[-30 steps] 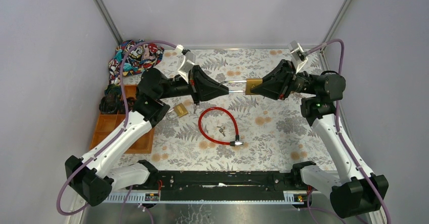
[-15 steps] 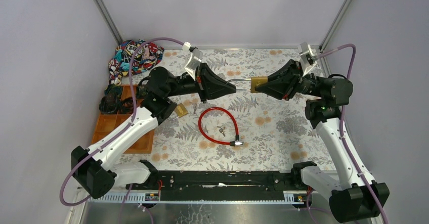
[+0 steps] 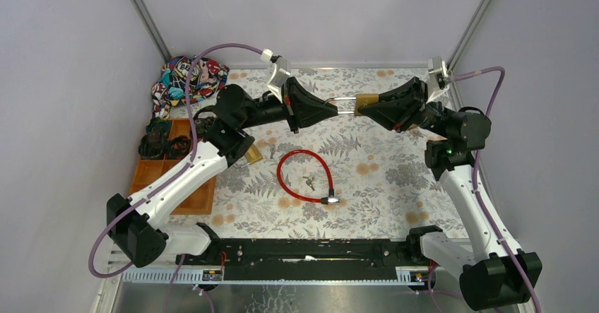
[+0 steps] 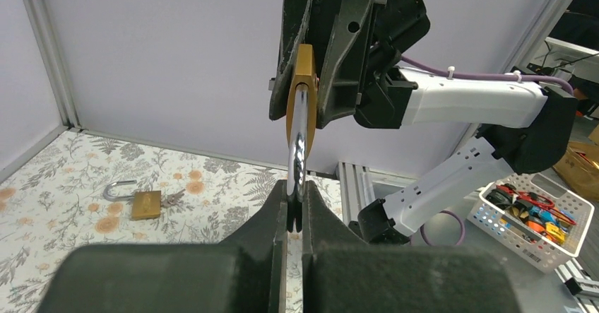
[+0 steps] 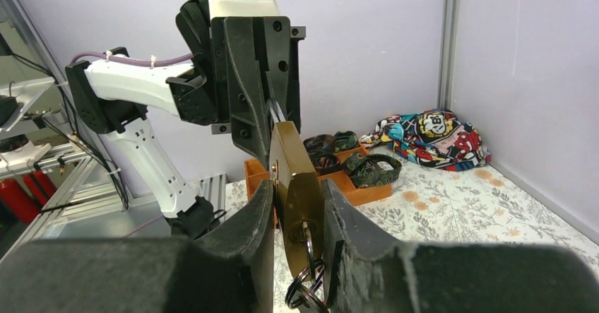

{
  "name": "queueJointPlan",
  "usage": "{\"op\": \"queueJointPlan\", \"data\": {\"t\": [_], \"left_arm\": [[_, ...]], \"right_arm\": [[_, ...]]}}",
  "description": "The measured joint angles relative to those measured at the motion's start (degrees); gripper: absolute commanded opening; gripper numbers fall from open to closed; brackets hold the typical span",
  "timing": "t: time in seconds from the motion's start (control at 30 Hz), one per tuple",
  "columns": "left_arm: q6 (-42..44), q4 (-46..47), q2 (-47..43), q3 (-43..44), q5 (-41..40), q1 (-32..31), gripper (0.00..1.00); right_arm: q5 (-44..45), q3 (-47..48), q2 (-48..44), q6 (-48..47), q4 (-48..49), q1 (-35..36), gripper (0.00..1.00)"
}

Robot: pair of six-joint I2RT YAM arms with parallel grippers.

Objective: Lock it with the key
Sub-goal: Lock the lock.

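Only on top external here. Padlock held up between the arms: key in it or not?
Observer: Yes, right wrist shows a key seated in the base of the padlock, key ring dangling below.
Operator: Left side's hold?
Observer: The left tool is shut on the shackle, a finger on each side.
Operator: Other lock by the left arm?
Observer: Left wrist shows the second padlock lying flat, its shackle open, keys at its base.
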Motion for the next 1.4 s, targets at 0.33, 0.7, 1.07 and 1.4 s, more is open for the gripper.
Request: {"op": "queueJointPlan", "data": {"t": [0.33,0.7,1.07,1.4], "left_arm": [[0.3,-0.3,1.8,2.5,-1.2,-0.5,0.00],[1.6,2.4,0.0,-0.6,-1.3,-2.1,0.14],[0.8,2.0,-1.7,-4.1,1.0,-0.7,0.00],[3.5,0.4,-7.8,-9.2,5.1,6.4,0.00]], "right_arm": [[3.5,-0.5,0.0,0.7,3.2,0.0,0.00],[-0.1,0.4,-0.7,-2.1,-4.9,4.4,0.00],[-3.5,4.4,-0.2,-7.3,-19.3,6.0,0.99],[-8.1,17.4,-1.0,-27.6,-50.9,-1.2,0.76]]}}
